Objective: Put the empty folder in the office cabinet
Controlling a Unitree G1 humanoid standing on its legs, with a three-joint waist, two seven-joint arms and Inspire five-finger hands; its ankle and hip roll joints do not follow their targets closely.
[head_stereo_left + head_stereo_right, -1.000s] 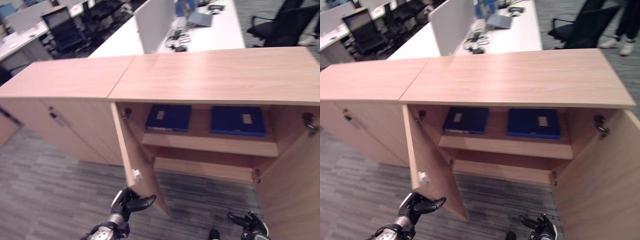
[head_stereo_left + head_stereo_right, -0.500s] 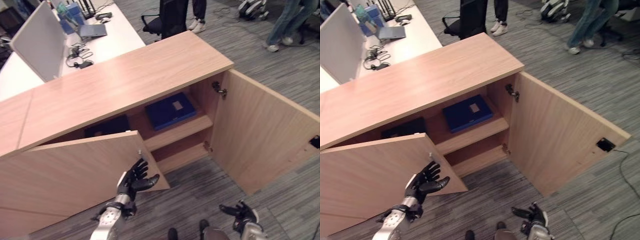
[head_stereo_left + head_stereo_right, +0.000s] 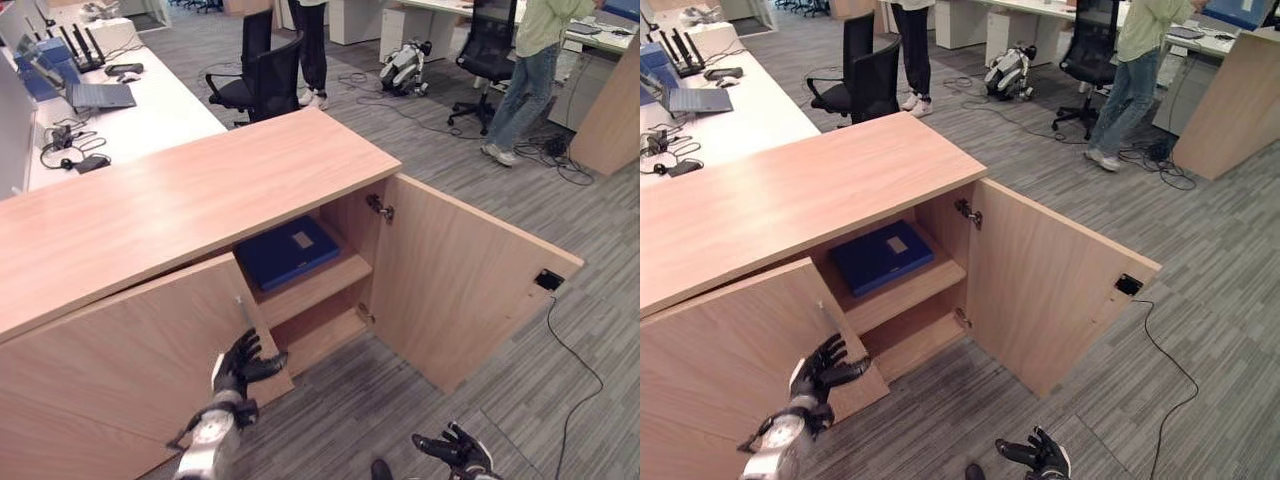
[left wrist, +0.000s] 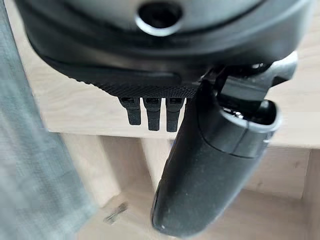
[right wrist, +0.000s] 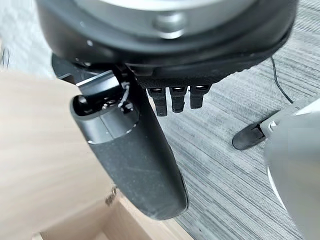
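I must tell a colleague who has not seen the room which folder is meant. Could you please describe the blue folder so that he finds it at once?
Find the long light-wood office cabinet with its right door swung wide open. Inside, on the upper shelf, the blue folder lies flat. It is the right one of two dark blue folders there, with a small pale label on top.

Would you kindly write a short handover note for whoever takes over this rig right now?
Left hand: open, fingers spread at the edge of the left cabinet door, which stands partly closed.
Right hand: open and idle, low over the carpet.
Blue folder: lying flat on the upper shelf of the cabinet.
Done: a folder is inside; neither hand holds anything.
Left: probably finish closing the left door, then the wide-open right door.
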